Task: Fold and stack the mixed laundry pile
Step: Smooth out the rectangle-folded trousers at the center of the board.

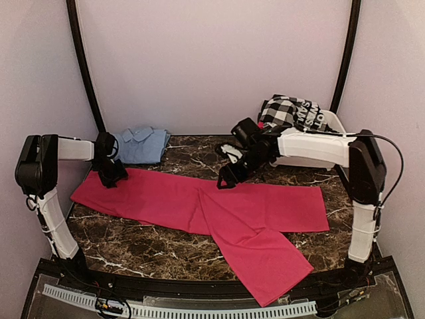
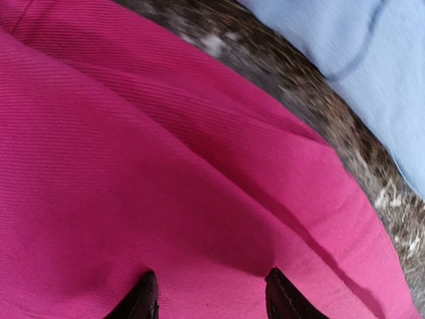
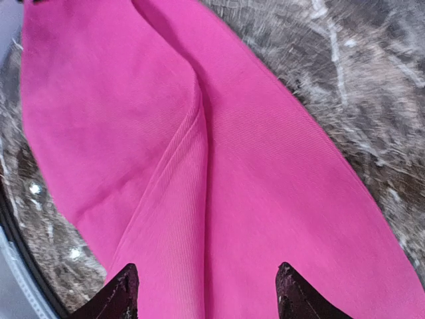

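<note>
Pale lilac walls (image 1: 212, 60), dark marbled tabletop (image 1: 153, 242)

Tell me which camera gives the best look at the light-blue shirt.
Top external: the light-blue shirt lies there almost whole, folded, collar visible, at the back left. The left wrist view catches only a blurred blue patch in its upper right corner; the right wrist view shows none of it.

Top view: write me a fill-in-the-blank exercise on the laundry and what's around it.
The cloth spread on the table is ____. The checked garment sits in the tub at the back ____. The shirt behind the left gripper is light ____.
Missing words: pink, right, blue.
</note>
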Robot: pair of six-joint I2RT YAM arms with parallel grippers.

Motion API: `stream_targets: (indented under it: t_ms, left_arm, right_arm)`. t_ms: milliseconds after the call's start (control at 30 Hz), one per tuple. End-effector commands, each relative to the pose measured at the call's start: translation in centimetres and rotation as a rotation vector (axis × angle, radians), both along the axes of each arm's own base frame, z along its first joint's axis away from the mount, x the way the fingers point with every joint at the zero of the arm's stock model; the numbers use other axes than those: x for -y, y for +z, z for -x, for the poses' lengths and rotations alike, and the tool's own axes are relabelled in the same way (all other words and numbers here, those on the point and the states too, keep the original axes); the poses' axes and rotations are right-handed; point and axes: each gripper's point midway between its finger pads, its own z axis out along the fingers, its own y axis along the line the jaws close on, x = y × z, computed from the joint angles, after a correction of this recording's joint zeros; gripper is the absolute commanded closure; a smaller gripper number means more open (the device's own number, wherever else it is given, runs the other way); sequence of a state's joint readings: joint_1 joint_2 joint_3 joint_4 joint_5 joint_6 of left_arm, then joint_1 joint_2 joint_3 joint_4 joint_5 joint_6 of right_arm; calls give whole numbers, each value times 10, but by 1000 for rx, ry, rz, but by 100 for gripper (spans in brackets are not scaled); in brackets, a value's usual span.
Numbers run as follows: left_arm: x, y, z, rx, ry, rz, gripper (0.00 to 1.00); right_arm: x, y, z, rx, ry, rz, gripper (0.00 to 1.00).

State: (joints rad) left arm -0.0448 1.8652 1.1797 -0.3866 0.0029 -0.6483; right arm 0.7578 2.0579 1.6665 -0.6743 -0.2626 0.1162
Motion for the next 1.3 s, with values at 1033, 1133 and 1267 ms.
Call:
stream_targets:
  t_ms: [1033, 1133, 1267]
  left_arm:
    - [199, 108, 67, 269, -575, 167, 30]
    - [199, 106, 68, 263, -581, 167, 30]
    - [197, 102, 69, 251, -579, 154, 30]
  right_arm:
    - [71, -4, 364, -147, 527, 132, 55]
    - [80, -14, 375, -155, 562, 154, 56]
    - [77, -30, 371, -118, 570, 210, 58]
